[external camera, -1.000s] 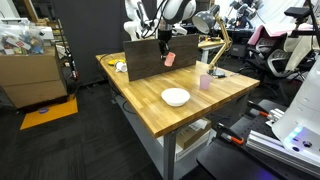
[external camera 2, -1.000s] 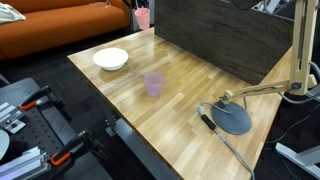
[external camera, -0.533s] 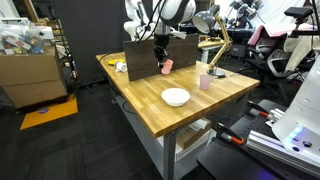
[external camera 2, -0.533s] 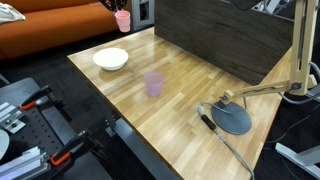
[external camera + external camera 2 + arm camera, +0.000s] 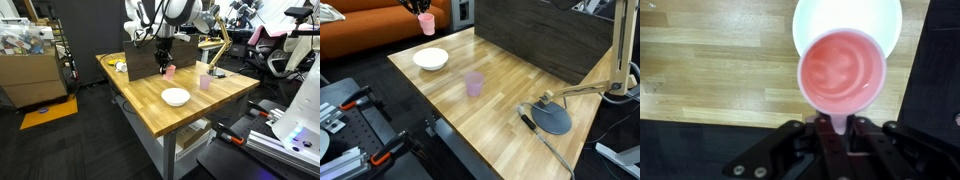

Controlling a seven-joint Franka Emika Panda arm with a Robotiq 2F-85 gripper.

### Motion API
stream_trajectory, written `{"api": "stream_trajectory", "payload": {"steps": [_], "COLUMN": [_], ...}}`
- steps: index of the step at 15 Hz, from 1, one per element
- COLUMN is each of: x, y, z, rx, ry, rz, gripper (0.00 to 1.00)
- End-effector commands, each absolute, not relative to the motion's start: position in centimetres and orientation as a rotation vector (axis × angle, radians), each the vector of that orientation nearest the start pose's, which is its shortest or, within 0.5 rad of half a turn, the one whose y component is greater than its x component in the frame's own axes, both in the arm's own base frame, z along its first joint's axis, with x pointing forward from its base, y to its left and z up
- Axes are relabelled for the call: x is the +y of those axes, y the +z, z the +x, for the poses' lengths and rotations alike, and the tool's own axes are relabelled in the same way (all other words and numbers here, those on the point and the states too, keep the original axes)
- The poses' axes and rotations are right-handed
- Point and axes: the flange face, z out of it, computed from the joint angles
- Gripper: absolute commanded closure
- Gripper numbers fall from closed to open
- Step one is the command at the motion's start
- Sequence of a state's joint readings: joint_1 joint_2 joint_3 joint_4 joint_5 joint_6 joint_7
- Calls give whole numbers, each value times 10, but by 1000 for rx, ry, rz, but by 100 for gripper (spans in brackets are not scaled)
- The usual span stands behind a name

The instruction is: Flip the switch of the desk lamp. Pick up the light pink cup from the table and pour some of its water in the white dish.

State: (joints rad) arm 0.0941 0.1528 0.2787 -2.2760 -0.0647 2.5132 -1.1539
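My gripper (image 5: pixel 840 130) is shut on the rim of the light pink cup (image 5: pixel 843 72), which holds water and hangs in the air. In the wrist view the cup overlaps the white dish (image 5: pixel 848 18) lying below it on the wooden table. In both exterior views the cup (image 5: pixel 169 71) (image 5: pixel 426 24) hangs under the gripper (image 5: pixel 163 58), up and behind the dish (image 5: pixel 176 97) (image 5: pixel 431 59). The desk lamp (image 5: pixel 215 45) stands at the table's far corner; its dark base (image 5: pixel 552 117) and tan arm show in an exterior view.
A taller pale pink tumbler (image 5: pixel 205 82) (image 5: pixel 473 83) stands between dish and lamp. A dark upright board (image 5: pixel 148 55) (image 5: pixel 540 40) runs along the table's back. The table edge (image 5: pixel 415 90) drops off near the dish. An orange couch (image 5: pixel 370 30) lies beyond.
The gripper has carried the pink cup away from the dark board toward the white dish and a little lower. The grip has stayed shut on the cup.
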Motion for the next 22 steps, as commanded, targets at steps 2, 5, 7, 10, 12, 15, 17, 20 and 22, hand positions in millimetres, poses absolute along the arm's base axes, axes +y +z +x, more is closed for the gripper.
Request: {"api": "stream_trajectory", "payload": {"steps": [2,5,7,10,12,15,17,20,22], "x": [203,208,207,207,216,237,246,242,236], "y": [311,307,306,306,305,296,289,280,277], "z": [488,493,493,492,488,473,463,457,458], "rx": [2262,2250,2249,2249,2284,2326,2343,2322,2299], "ry": [203,156,157,159,196,228,230,223,261], "rz": [2121,2147,2146,2146,2151,2210,2248,2305,2348], "gripper": [96,85,85,96,96,96,96,96,96]}}
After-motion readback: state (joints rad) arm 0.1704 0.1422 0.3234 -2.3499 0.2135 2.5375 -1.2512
